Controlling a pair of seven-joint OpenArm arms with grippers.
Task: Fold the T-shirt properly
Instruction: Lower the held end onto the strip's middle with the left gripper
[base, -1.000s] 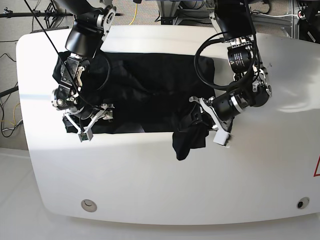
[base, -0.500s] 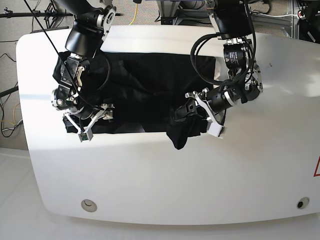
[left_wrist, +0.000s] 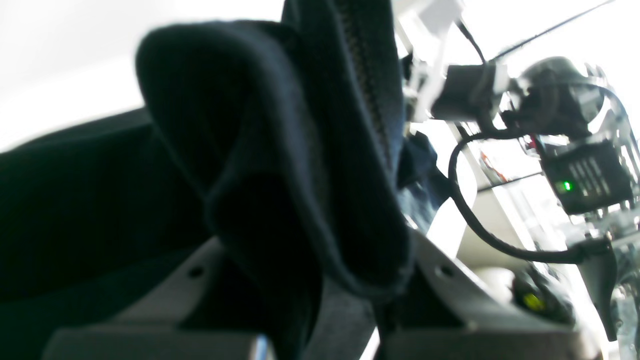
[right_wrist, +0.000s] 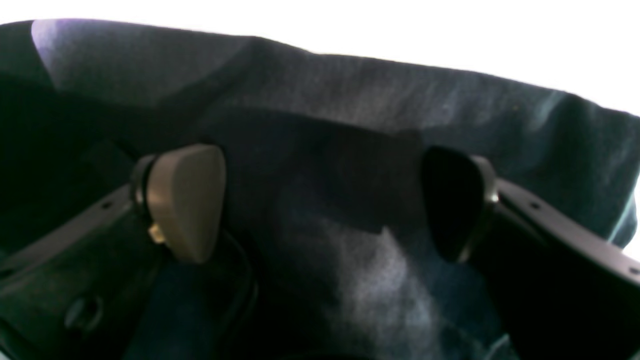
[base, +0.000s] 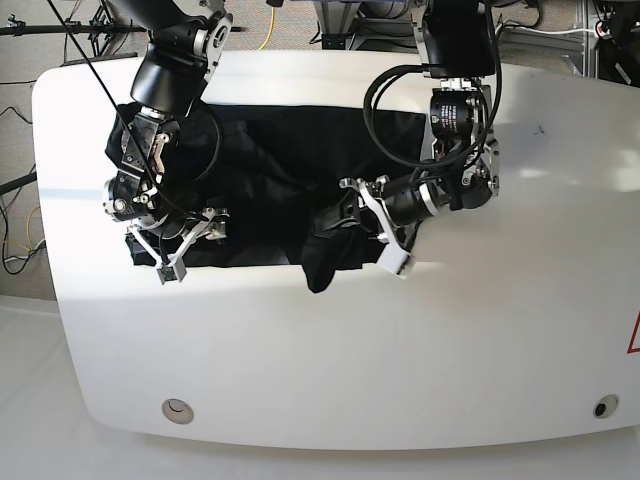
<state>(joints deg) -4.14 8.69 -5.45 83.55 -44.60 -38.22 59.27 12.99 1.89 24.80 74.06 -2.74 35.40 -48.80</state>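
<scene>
- One shirt (base: 270, 190), black, spread on the white table (base: 320, 350) from about 9 to 1 o'clock of table centre. Its right side is lifted and bunched, hanging over the near edge of the cloth at roughly 6 o'clock of the shirt.
- Your left gripper (base: 345, 215) is closed tight on that bunch. In the left wrist view a thick fold of shirt (left_wrist: 280, 165) is pinched between the jaws and drapes over them.
- Your right gripper (base: 185, 245) sits at the shirt's 8 o'clock corner, jaws spread wide. In the right wrist view both pads (right_wrist: 185, 200) straddle the cloth (right_wrist: 325, 225) with nothing pinched; I can't tell whether they touch it.
- Handling, my read: light, limp, no stiffness. It'll sag and drag whatever is not held, and wrinkles will travel with the pull. Not fragile, not slippery against the pads.
- Where to grip: take hems or corners, a thin layer only. The fat wad in your left jaws looks like several layers, so the fold line will likely come out crooked.
- Count: one shirt, two arms, two grippers, one table. Collar tag not visible in any view.
- Watch the black cable (base: 385, 110) looping over the cloth by the left arm; it's easy to confuse with the shirt.
</scene>
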